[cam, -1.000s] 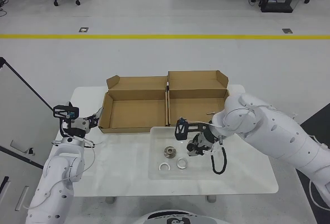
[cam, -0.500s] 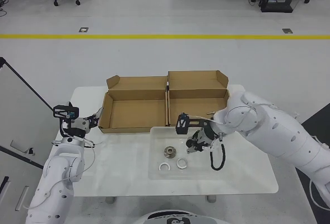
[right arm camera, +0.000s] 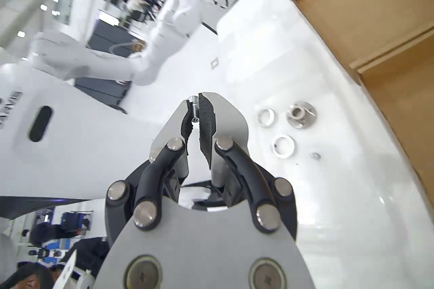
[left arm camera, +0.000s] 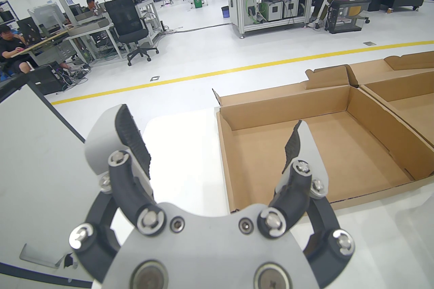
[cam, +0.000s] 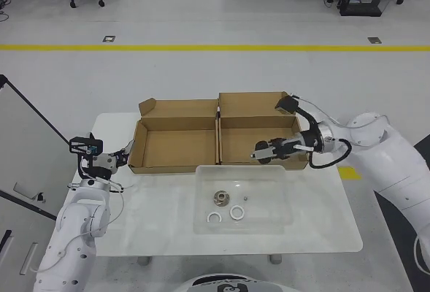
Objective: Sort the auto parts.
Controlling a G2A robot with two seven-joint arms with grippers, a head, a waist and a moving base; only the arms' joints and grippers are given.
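Metal, small and threaded, a bolt (right arm camera: 193, 101) sits pinched between the fingers of the right tool (right arm camera: 195, 107), which hangs over the right cardboard box (cam: 236, 142). That box already holds a small metal bolt and the left box (cam: 174, 146) looks bare, so sorting seems barely begun. A flanged hub (cam: 219, 196), two white rings (cam: 237, 213) and a tiny nut (cam: 246, 197) lie in the clear tray (cam: 273, 215). The left tool (left arm camera: 210, 121) gapes, holding nothing, beside the left box.

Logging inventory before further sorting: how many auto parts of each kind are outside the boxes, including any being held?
Rings: 2
Flanged hub: 1
Tiny metal piece: 1
Bolt, held in right gripper: 1
Total: 5
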